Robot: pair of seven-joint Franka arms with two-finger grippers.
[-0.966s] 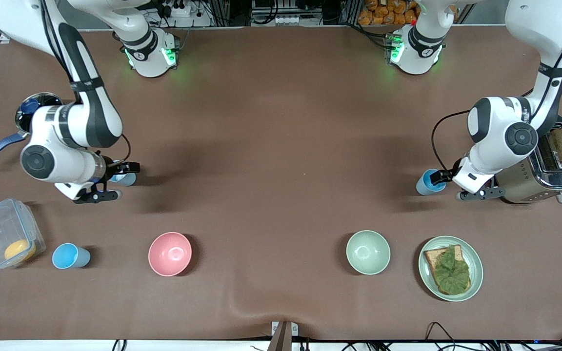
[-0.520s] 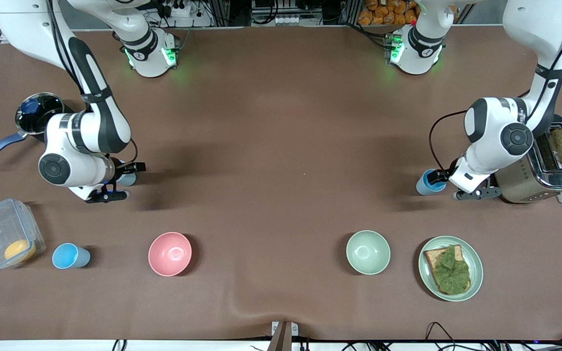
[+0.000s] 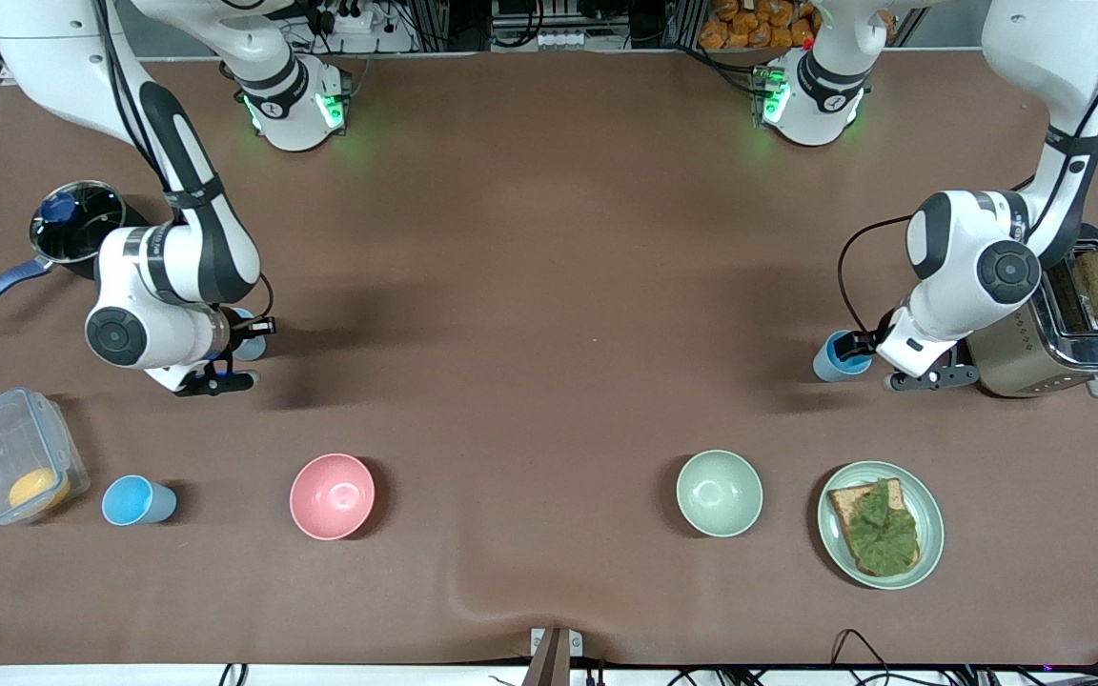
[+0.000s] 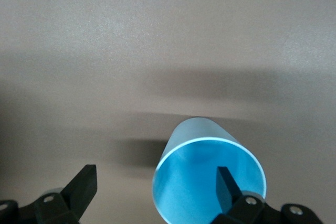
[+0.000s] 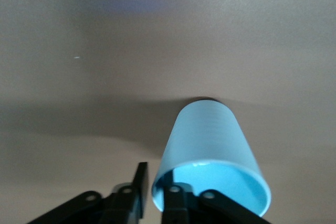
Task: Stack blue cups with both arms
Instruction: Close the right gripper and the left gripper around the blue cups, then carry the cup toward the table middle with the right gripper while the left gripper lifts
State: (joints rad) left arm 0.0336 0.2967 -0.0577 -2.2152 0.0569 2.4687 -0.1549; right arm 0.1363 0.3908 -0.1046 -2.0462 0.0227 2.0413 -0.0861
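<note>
Right tool (image 5: 152, 195) is closing on the rim of a blue cup (image 5: 210, 150) at frame left, beside the pan (image 3: 77, 221). Left tool (image 4: 155, 190) is spread wide, one finger inside a second cup (image 4: 207, 177) at frame right, beside the toaster (image 3: 1054, 333). A third cup (image 3: 136, 500) stands on the table (image 3: 549, 286) at lower left.

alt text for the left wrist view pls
The left gripper is open around the rim of a blue cup on the brown table: one finger inside the cup's mouth, the other finger well clear outside it.
</note>
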